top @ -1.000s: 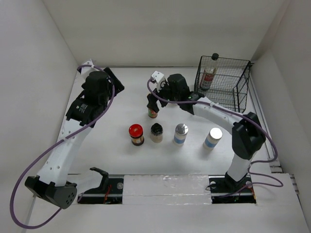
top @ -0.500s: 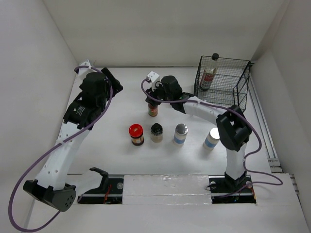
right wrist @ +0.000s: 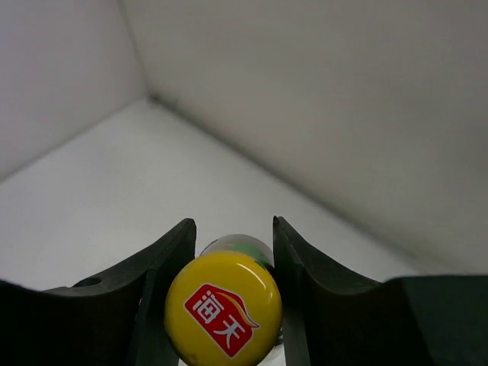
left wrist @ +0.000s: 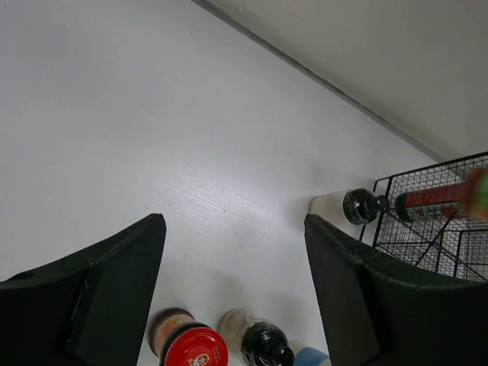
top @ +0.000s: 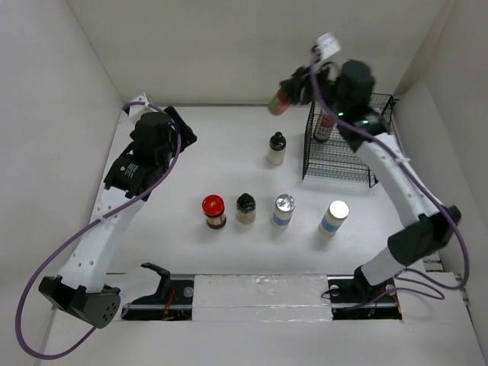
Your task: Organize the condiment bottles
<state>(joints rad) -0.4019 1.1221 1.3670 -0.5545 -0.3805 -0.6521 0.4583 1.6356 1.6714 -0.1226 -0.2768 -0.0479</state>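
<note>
My right gripper (top: 294,89) is shut on a sauce bottle (top: 280,100) with a red and green label. It holds the bottle high in the air, tilted, just left of the black wire basket (top: 358,177). In the right wrist view the bottle's yellow cap (right wrist: 223,309) sits between the fingers of that gripper (right wrist: 232,226). A second sauce bottle (top: 327,120) stands inside the basket. A cream black-capped bottle (top: 277,149) stands left of the basket. In a row nearer me stand a red-lidded jar (top: 213,211), a black-capped jar (top: 245,207) and two shakers (top: 284,210) (top: 334,216). My left gripper (left wrist: 232,225) hangs open and empty at the far left.
White walls close in the table at the back and on both sides. The left wrist view shows the cream bottle (left wrist: 343,206) beside the basket (left wrist: 450,229), with the red-lidded jar (left wrist: 191,347) and black-capped jar (left wrist: 263,351) at its lower edge.
My right gripper closed on the sauce bottle at mid-table and lifted it up and right, beside the basket. The cream bottle, hidden under the arm before, now shows. The left arm barely moved.
</note>
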